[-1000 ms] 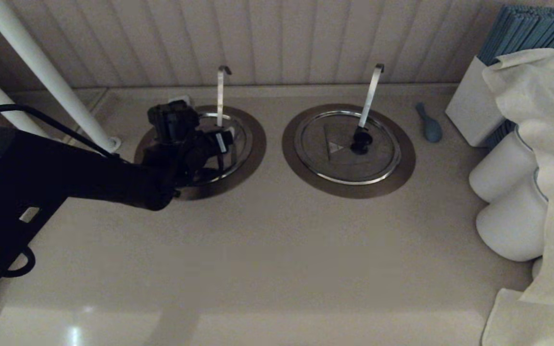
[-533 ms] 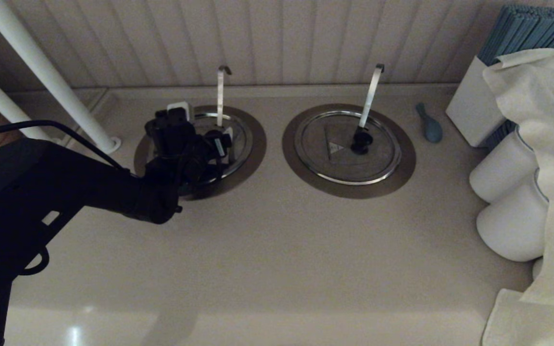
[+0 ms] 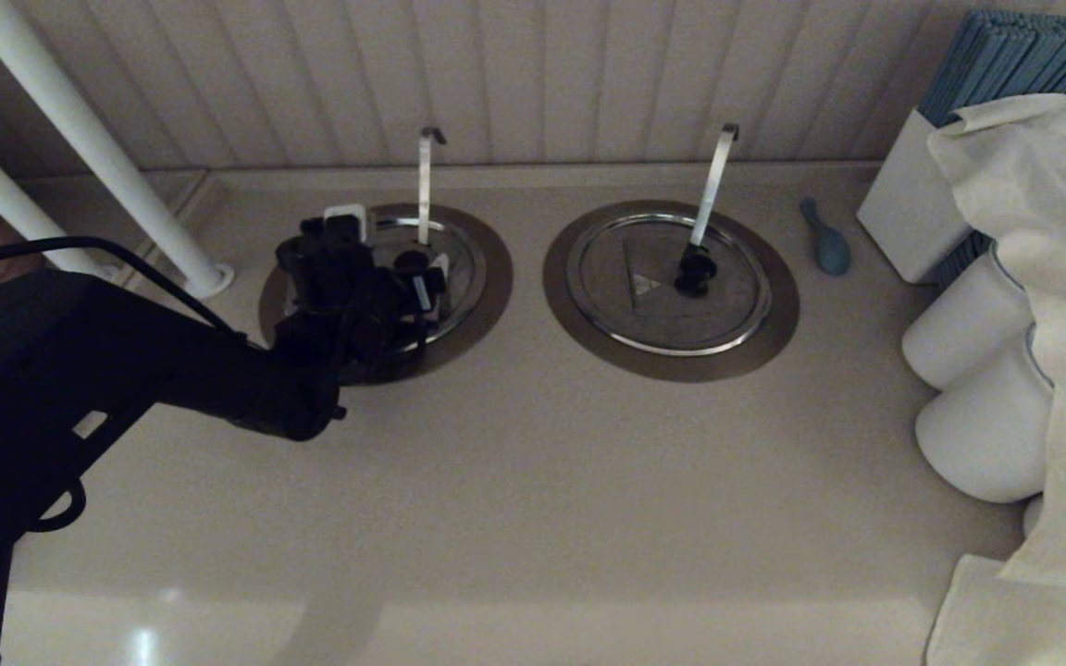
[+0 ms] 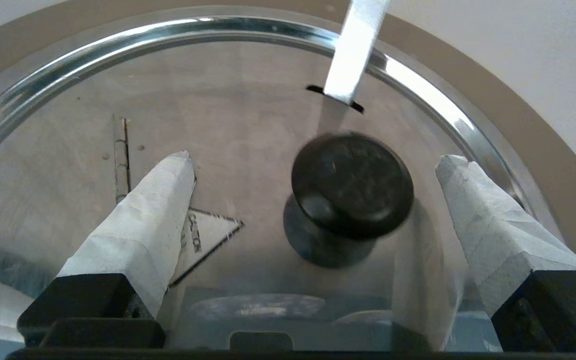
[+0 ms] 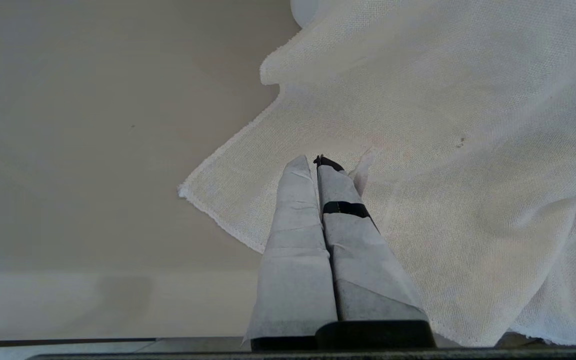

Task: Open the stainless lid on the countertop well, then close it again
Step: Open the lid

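The stainless lid (image 3: 459, 268) lies flat in the left countertop well, inside its dull-brown collar (image 3: 494, 277). A thin curl-hooked ladle handle (image 3: 424, 180) rises through a slot in the lid. My left gripper (image 3: 401, 282) is low over the lid. In the left wrist view it (image 4: 315, 157) is open, and the black knob (image 4: 352, 185) stands between the taped fingers (image 4: 158, 210) without touching them. The hinge (image 4: 119, 150) and triangle mark (image 4: 208, 232) show beside one finger. My right gripper (image 5: 318, 161) is shut and empty above a white cloth (image 5: 443, 150).
The twin well (image 3: 670, 289) with a broader slanted ladle handle (image 3: 713, 180) lies to the right. A blue spoon (image 3: 826, 240), a white box of blue straws (image 3: 922, 185), white cup stacks (image 3: 968, 342) and the draped cloth crowd the right side. White poles (image 3: 107, 157) stand at the back left.
My left arm has shifted a little to the left and toward the front, and the black knob now shows just beyond the wrist in the head view. The lid lies flat.
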{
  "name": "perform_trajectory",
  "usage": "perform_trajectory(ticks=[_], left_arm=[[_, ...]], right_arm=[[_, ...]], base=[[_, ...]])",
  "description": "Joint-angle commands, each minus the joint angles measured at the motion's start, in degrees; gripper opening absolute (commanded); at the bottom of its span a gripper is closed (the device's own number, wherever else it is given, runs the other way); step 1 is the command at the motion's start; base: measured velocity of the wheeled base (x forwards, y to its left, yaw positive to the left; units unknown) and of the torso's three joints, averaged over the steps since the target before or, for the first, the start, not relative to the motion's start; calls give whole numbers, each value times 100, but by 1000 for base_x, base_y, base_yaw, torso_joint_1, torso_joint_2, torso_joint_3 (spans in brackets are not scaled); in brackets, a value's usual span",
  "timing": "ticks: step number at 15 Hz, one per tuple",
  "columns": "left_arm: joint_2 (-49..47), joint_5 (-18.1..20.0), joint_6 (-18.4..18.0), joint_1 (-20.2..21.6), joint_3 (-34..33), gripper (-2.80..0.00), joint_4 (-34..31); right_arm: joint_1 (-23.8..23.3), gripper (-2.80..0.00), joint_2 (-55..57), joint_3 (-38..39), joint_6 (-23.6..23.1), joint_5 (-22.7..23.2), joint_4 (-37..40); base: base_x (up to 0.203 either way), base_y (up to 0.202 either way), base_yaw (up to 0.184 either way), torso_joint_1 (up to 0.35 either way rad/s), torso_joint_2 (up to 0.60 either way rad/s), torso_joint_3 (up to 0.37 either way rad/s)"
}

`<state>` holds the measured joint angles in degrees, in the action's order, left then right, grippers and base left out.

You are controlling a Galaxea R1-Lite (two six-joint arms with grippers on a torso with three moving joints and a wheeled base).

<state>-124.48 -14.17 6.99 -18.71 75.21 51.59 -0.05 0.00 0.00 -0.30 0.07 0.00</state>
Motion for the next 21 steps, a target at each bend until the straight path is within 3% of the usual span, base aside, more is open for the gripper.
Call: perform_trajectory(ticks=[1,7,13,16,21], left_arm=[[-13,56,-64,-1,-118,0,178],[3,292,-695,-10,-474,0,466],[3,283,-728,56,-437,0,466],[-6,266,-1021,164,-420,0,474],[90,266,-989,254,-411,0,474]], right_arm=[[3,-280,0,0,-5,1,0],[3,-280,0,0,-5,1,0],[-1,-280,0,0,-5,1,0],[-4,-280,0,0,-5,1,0],[-4,-280,0,0,-5,1,0]], base=[[0,0,0,0,0,0],[0,0,0,0,0,0],[0,0,0,0,0,0],[0,0,0,0,0,0],[0,0,0,0,0,0]])
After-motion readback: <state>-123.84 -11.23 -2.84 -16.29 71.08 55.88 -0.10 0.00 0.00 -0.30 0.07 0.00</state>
